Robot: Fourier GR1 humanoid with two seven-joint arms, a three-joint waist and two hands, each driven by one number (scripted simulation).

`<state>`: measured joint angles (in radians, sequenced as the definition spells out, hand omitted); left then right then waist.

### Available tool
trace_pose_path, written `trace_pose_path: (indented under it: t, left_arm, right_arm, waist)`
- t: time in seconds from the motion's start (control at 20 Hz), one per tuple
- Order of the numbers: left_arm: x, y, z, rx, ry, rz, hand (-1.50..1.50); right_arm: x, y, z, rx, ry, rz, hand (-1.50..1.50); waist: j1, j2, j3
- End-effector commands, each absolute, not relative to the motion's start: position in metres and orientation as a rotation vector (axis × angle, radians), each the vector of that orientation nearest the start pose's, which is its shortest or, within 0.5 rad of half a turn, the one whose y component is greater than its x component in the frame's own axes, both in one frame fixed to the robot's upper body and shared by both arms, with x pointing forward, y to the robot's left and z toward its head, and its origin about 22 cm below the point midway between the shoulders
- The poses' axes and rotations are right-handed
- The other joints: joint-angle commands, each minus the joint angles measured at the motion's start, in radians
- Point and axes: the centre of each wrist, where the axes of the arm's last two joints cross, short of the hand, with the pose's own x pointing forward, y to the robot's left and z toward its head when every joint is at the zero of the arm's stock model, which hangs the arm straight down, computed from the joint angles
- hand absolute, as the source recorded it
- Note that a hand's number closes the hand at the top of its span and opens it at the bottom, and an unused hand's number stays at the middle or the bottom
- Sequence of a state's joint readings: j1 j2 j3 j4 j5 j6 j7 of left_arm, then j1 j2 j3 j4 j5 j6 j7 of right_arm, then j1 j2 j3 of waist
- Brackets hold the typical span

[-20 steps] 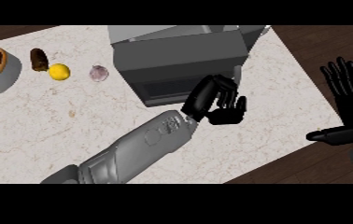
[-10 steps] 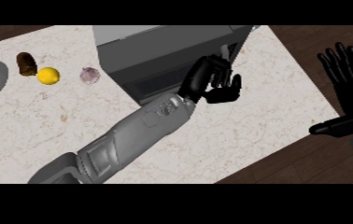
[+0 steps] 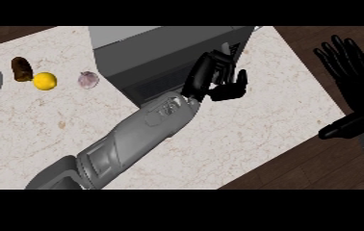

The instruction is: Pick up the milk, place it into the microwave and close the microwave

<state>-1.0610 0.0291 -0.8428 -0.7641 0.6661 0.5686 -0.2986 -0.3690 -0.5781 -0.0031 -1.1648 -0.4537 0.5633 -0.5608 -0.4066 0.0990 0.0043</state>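
The grey microwave (image 3: pixel 156 57) stands at the back middle of the counter. My left arm crosses the counter from the lower left. Its black left hand (image 3: pixel 212 79) lies against the microwave's front right part, fingers bent and curled together, holding nothing that shows. A thin dark edge (image 3: pixel 240 41) rises at the microwave's right corner; I cannot tell how far the door stands from the body. No milk shows in this view. My right hand (image 3: pixel 344 61) rests open at the right edge, fingers up, off the counter.
At the counter's left lie a brown object (image 3: pixel 22 69), a yellow lemon (image 3: pixel 45 80) and a pale pinkish garlic-like bulb (image 3: pixel 88 80). The marble counter (image 3: pixel 235 138) ends in a slanting edge at the lower right, with dark floor beyond.
My left hand has moved up the picture and now lies against the microwave's front right. The whole scene has shifted a little in the view. The right hand stays at the right edge.
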Motion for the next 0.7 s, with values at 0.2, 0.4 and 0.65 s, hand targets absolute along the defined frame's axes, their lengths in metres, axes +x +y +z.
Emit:
trace_pose_path:
  t: [0.2,0.4,0.65]
  left_arm:
    - [0.366,-0.020,0.091,-0.156,-1.871,-0.461,1.50]
    - [0.367,-0.019,0.090,-0.139,-1.870,-0.458,1.50]
    - [0.368,-0.019,0.092,-0.122,-1.874,-0.417,1.50]
  right_arm:
    - [0.336,-0.330,0.112,0.742,-2.021,0.737,1.50]
    - [0.333,-0.315,0.117,0.807,-1.994,0.803,1.50]
    - [0.329,-0.303,0.127,0.843,-1.983,0.857,1.50]
  waist:
    - [-0.019,-0.003,0.005]
    - [-0.038,-0.003,0.007]
    - [-0.049,-0.003,0.007]
